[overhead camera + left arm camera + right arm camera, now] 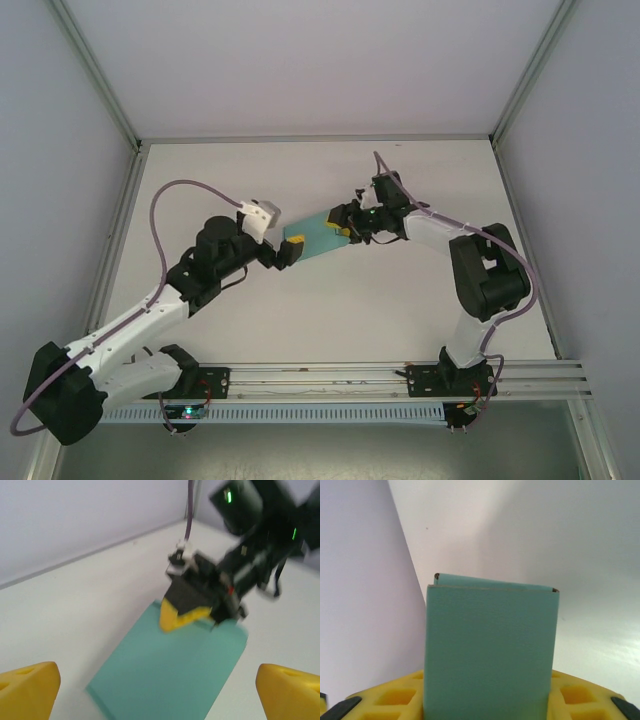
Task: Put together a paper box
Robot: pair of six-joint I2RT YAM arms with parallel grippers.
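Observation:
The paper box (318, 238) is a teal-green folded card sleeve, held above the table between both arms. My right gripper (347, 228) is shut on its right end. In the right wrist view the box (490, 640) stands between the yellow fingers (385, 700), and two card layers show at its far edge. My left gripper (291, 251) is open at the box's left end. In the left wrist view its yellow fingertips (27, 690) stand wide apart on either side of the box (170, 670), not touching it, and the right gripper (187, 616) pinches the far end.
The white table (300, 310) has grey walls at the back and sides. A metal rail (330, 378) runs along the near edge by the arm bases. A purple cable (170, 195) loops above the left arm.

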